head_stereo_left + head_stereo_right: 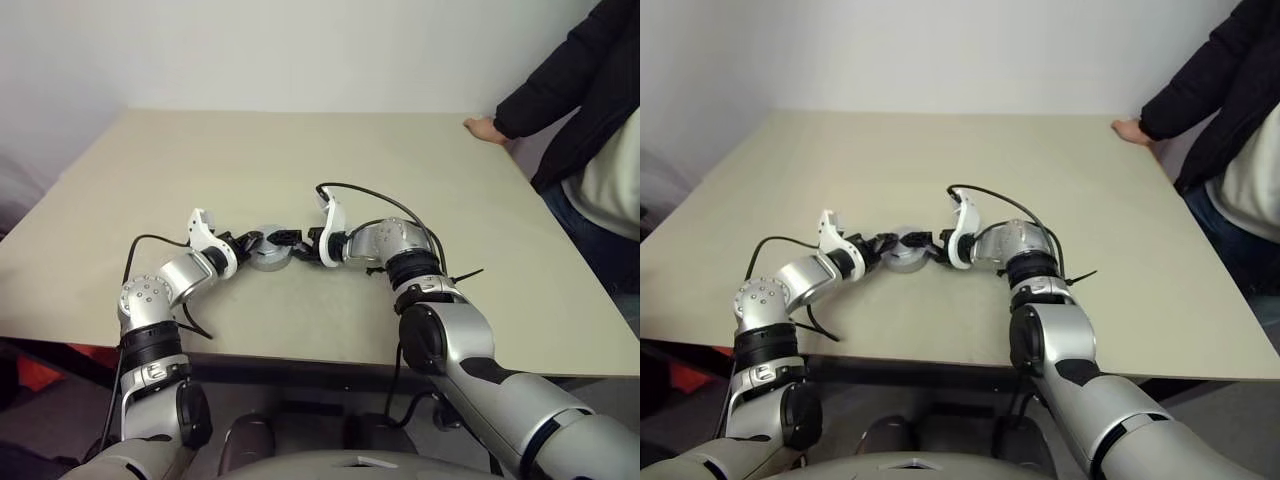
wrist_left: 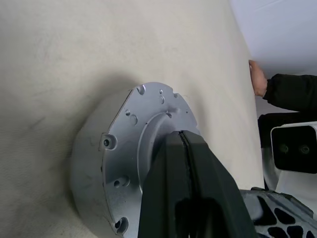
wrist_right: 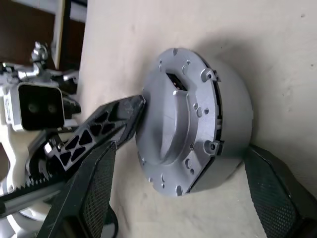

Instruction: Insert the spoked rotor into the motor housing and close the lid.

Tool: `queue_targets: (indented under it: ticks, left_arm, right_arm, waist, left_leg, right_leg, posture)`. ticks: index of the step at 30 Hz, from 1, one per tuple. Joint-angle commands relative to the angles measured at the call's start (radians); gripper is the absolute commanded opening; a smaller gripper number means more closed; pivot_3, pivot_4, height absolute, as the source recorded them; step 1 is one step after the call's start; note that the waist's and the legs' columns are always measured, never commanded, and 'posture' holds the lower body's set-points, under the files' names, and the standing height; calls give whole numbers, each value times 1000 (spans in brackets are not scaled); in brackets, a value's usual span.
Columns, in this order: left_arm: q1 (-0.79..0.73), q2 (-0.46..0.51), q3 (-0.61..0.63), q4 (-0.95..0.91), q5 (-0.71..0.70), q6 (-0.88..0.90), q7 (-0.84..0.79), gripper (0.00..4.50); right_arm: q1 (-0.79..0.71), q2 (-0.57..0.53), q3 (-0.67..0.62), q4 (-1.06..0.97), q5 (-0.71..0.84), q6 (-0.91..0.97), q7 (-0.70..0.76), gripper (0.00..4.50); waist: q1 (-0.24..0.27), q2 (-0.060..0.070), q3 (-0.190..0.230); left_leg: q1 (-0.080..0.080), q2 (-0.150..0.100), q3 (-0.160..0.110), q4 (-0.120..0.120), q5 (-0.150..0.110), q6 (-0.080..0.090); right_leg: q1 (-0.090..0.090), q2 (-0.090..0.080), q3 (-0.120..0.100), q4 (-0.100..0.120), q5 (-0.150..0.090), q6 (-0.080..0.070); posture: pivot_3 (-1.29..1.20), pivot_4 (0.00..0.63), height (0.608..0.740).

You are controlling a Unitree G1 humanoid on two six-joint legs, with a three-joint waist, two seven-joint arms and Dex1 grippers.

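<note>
The motor housing stands near the front middle of the table, a short round silver cup. The lid, a silver disc with a raised centre and screw holes, lies on top of it. My left gripper is shut, and its tips rest on the lid's raised centre. My right gripper is open, with one finger on each side of the housing's wall and a gap at each. In the left eye view the housing sits between the left gripper and the right gripper. The spoked rotor is out of view.
The beige table stretches wide behind the housing. A person in a dark jacket stands at the far right corner with a hand on the table's edge. Black cables loop from both wrists.
</note>
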Motion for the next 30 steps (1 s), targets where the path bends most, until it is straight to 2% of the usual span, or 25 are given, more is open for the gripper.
queue_targets:
  ticks: [1,9,11,18,21,26,28,30]
  left_arm:
    - [24,2,-13,2,15,23,22,0]
    - [33,3,-9,-14,16,26,27,0]
    - [34,4,-9,-15,18,25,27,0]
    - [34,6,-11,-18,21,26,26,0]
    - [33,6,-11,-18,22,25,26,0]
    - [29,5,-13,-15,25,22,24,0]
    - [27,4,-14,-15,25,20,24,0]
    - [25,4,-15,-13,26,18,24,0]
  right_arm:
    - [-60,70,-28,30,69,-20,15,4490]
    - [-107,107,-82,48,106,-26,23,4490]
    - [-112,114,-83,48,113,-28,24,4490]
    - [-113,113,-87,65,105,-88,-10,4490]
    - [-106,110,-84,89,83,-156,-69,3943]
    - [-111,97,-85,117,91,-194,-94,2328]
    - [-115,93,-84,118,98,-197,-86,2079]
    - [-118,89,-80,116,99,-197,-77,2079]
  waist:
    - [-2,0,0]
    - [3,0,0]
    - [3,0,0]
    - [5,0,0]
    - [8,0,0]
    - [10,0,0]
    - [13,0,0]
    - [15,0,0]
  left_leg:
    - [0,0,0,0,0,0]
    - [-4,2,0,-1,0,0]
    - [-4,1,1,-1,0,0]
    - [-4,1,1,-1,0,0]
    - [-4,1,1,-1,0,0]
    - [-5,-1,1,-1,0,0]
    - [-5,-1,1,-1,0,0]
    - [-5,-1,1,-1,0,0]
  right_leg:
    - [0,0,0,0,0,0]
    - [-6,1,-1,0,2,-4]
    - [-7,1,-1,0,5,-8]
    - [-7,1,-1,0,5,-8]
    - [-7,1,-1,0,4,-7]
    - [-7,0,-1,0,5,-9]
    - [-7,0,-1,0,5,-8]
    - [-7,0,-2,0,5,-8]
  posture:
    - [0,0,740]
    - [0,0,740]
    - [0,0,740]
    - [0,0,740]
    - [0,0,740]
    - [0,0,740]
    - [0,0,740]
    - [0,0,740]
